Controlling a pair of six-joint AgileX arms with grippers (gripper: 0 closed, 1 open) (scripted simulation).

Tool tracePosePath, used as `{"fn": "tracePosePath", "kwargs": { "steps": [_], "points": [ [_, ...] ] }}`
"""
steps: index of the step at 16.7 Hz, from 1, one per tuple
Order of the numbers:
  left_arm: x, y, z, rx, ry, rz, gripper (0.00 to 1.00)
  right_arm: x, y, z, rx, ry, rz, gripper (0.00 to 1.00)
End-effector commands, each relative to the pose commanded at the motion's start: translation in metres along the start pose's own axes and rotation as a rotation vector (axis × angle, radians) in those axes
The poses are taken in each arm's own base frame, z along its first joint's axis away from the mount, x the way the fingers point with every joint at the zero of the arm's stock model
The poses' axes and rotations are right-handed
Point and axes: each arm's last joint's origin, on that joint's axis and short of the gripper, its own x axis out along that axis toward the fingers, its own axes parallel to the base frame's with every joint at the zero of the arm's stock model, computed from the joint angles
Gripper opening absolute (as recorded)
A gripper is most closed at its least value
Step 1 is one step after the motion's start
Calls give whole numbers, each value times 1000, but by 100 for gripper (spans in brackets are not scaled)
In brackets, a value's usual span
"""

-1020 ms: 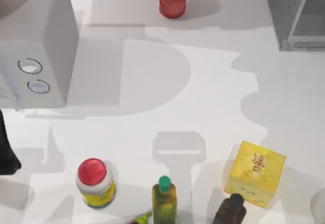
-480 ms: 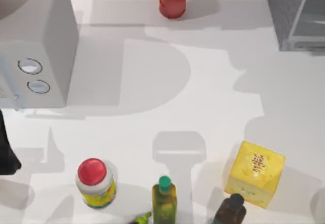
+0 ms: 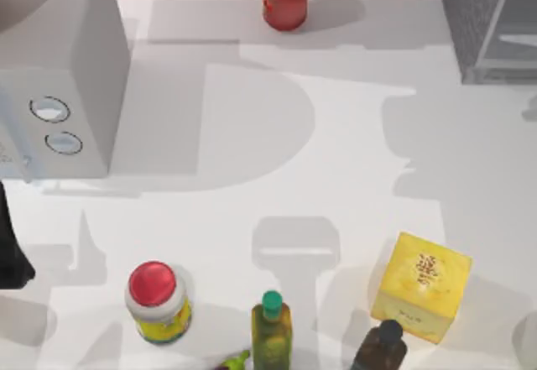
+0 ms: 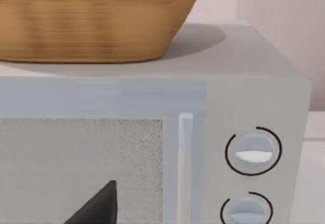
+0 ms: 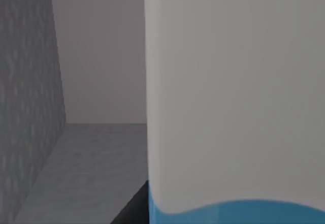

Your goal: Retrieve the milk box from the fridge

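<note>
Milk box (image 5: 233, 97) is sitting inside the fridge (image 3: 487, 22), filling the near field of the right wrist view as a white face with a blue band along its lower part; the speckled grey inner wall (image 5: 28, 102) and grey floor of the fridge are lying just beside it. Fridge is standing at the desk's (image 3: 336, 152) far right corner. Right hand: state cannot be told. Left arm (image 3: 13, 244) is sitting parked at the desk's left edge, well apart from the fridge, facing the white two-dial box (image 4: 254, 153) carrying a wicker basket (image 4: 96, 18); its hand's state cannot be told.
</note>
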Motion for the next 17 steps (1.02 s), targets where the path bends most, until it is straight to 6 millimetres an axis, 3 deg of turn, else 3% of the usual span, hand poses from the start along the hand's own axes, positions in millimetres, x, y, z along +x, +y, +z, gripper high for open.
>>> {"fn": "tracePosePath", "kwargs": {
  "steps": [4,8,13,17],
  "points": [
    [0,0,0,0,0,0,100,0,3,0,3,6,4,0],
    [0,0,0,0,0,0,100,-20,16,23,-1,3,4,0],
    [0,0,0,0,0,0,100,-81,46,65,-11,-23,2,0],
    [0,0,0,0,0,0,100,-147,70,74,-15,-43,3,0]
  ]
}}
